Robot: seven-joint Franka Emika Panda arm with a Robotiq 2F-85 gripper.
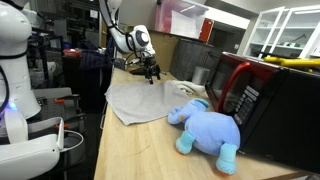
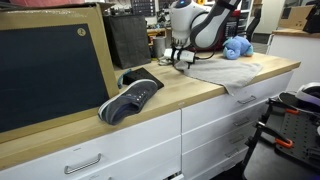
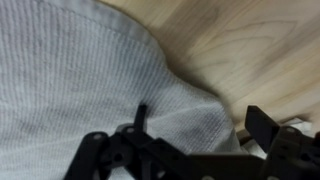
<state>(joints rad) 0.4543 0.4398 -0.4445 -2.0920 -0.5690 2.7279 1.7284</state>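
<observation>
A light grey cloth (image 1: pixel 138 100) lies spread on the wooden countertop (image 1: pixel 130 150); it also shows in an exterior view (image 2: pixel 228 70). My gripper (image 1: pixel 152 72) hangs just above the cloth's far corner, also seen in an exterior view (image 2: pixel 180 57). In the wrist view the cloth (image 3: pixel 80 70) fills the left side. Its rounded edge runs between the two spread fingers of my gripper (image 3: pixel 195 125). The fingers are open and hold nothing. Bare wood (image 3: pixel 250 45) shows beyond the cloth's edge.
A blue plush toy (image 1: pixel 205 128) lies next to the cloth, in front of a red and black microwave (image 1: pixel 270 105). The toy also shows in an exterior view (image 2: pixel 237 47). A dark sneaker (image 2: pixel 130 100) and a large black panel (image 2: pixel 50 70) sit at the counter's other end.
</observation>
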